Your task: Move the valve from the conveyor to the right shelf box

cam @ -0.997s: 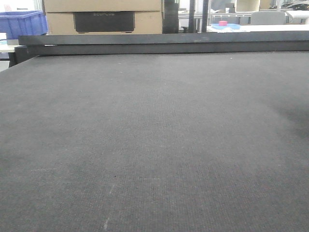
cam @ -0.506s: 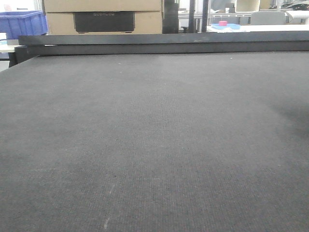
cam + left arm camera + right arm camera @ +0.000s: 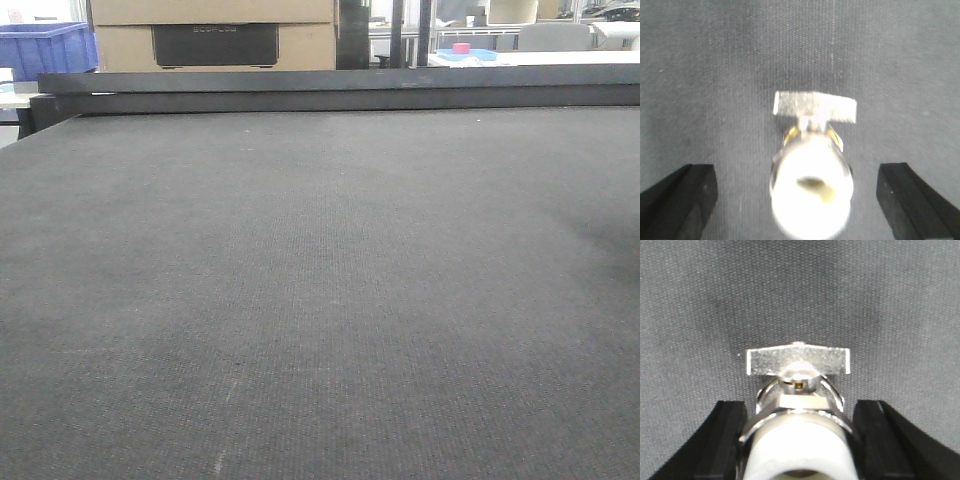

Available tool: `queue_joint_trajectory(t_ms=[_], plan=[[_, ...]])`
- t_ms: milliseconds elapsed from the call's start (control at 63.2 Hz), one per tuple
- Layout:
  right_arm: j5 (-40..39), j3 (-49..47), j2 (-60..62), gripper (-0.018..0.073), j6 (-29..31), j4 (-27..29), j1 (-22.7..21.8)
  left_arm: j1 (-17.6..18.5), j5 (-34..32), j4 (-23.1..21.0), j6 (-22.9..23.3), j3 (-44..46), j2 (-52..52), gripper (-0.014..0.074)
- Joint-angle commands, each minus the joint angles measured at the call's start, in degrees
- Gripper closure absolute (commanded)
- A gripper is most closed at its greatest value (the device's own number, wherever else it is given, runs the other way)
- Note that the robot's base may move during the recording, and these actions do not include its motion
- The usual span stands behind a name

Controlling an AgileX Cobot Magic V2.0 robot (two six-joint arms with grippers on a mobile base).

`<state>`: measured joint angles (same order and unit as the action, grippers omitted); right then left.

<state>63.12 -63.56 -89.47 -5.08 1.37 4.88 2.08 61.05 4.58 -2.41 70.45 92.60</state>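
The valve (image 3: pixel 800 405) — a chrome-and-brass body with a white plastic end cap and a flat silver T-handle — sat between the black fingers (image 3: pixel 732 430) of the right tool (image 3: pixel 800 412), handle pointing away from the camera. The fingers were narrowed onto the sides of the body and seemed to touch it. Whether the valve rested on the dark grey woven conveyor belt (image 3: pixel 320 300) or hung just above it could not be told.

In the left wrist view a second valve (image 3: pixel 810 195) of the same kind lay on the belt. The left tool (image 3: pixel 796 175) stood wide open around it, held nothing, and was well clear on both sides. The front view showed only belt up to its black rail (image 3: pixel 330 85); the shelf box was not in sight.

The body looked round and smooth, so a grip on its curve might let it roll or twist on the lift — the handle end could tip it downward. If the belt ran, it could carry the second valve out from between the open fingers.
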Motion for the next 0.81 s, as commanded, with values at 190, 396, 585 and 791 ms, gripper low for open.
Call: queue_joint_trajectory(t_ms=[190,396,585,791], plan=[[-1.8,0.3,0.0,0.0722,-0.1,0.2,-0.2,-0.2,-0.5,-0.5,-0.4,-0.1,4.0,0.005],[-1.8,0.3,0.0,0.0722,-0.1,0.3,-0.2,-0.2,-0.8,-0.5,-0.5,-0.1,4.0,0.005],[-1.8,0.3,0.0,0.0722,-0.1,0.3,-0.2,-0.2,-0.7,-0.5,-0.5,-0.1,4.0,0.0176],[-1.8,0.3,0.0,0.0722,-0.1,0.3,-0.2,-0.2,-1.2,-0.8,-0.6,-0.1,4.0,0.0647]])
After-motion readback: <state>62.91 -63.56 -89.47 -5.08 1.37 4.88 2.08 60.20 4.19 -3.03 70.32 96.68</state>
